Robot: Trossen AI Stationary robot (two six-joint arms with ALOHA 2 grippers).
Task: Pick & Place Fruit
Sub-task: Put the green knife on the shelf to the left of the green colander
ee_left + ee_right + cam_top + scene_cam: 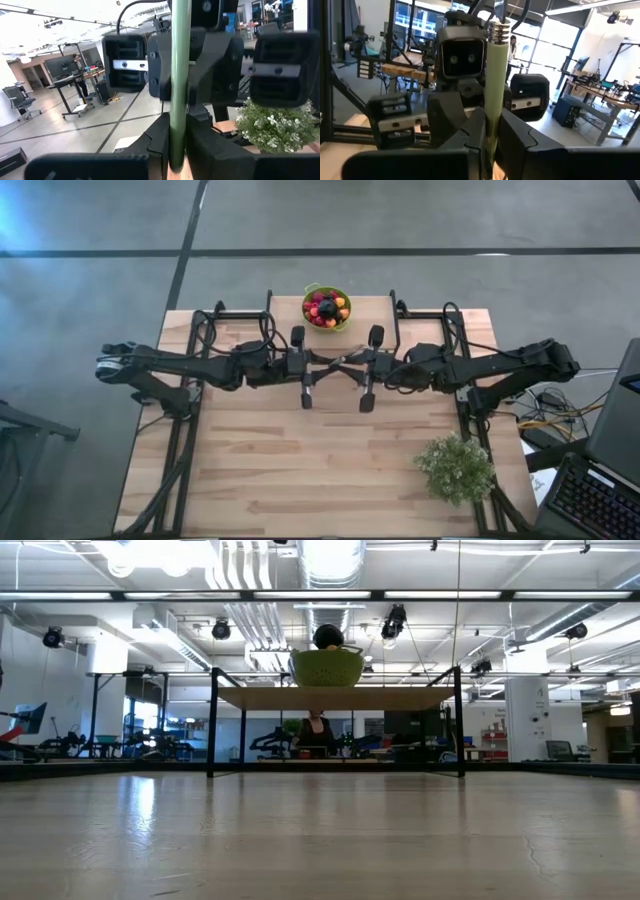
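Note:
A green bowl [327, 307] stands at the table's far edge, filled with the fruit [326, 309]: small red, orange and dark pieces. In the low view the bowl [326, 667] shows with a dark round fruit [327, 637] on top. Over the table's middle my two arms meet head-on, their fingers level. My left gripper [177, 150] and my right gripper [490, 150] are both shut on one slim green knife handle [179, 75], which stands about upright between them. A ribbed metal end [500, 32] tops the handle. My left gripper pinches the green handle [178, 127] between its two fingers. They come level from the table's left and lie across it. The handle stands about upright, clear of the table. My right gripper pinches the same handle [493, 117] between its two fingers, below the metal end. They come level from the table's right and lie across it. The handle stands upright in the hold.
A bushy pale-green plant [456, 468] stands near the table's front right corner. Black frame rails [180, 430] run along the table's left and right sides. A keyboard [600, 500] lies beyond the right edge. Bare wood [320, 470] fills the near half.

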